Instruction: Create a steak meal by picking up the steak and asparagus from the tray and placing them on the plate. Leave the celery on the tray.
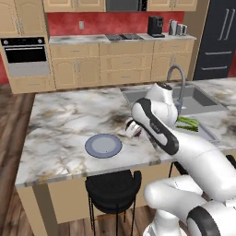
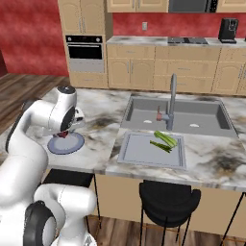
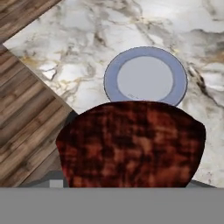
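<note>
Currently, per view:
Left base: end effector (image 1: 133,128) clamped on the steak (image 1: 136,131), just right of the plate (image 1: 103,145).
Right base: asparagus (image 2: 160,146) and celery (image 2: 166,139) on the tray (image 2: 139,153).
Hand: steak large in front, plate rim (image 3: 111,72) beyond.
Advice: centre over plate, lower, then release.

A marble-topped kitchen island (image 1: 69,124), white with grey and brown veining, carries everything here. A round blue-grey plate (image 1: 103,145) with a paler centre lies flat on the marble near the front edge. At about three o'clock from the plate, a flat light grey tray (image 2: 151,150) rests on the counter. At twelve o'clock from the tray, a deeper grey sink basin (image 2: 175,113) is set into the marble, with a curved faucet (image 2: 171,101) at its near rim.
</note>
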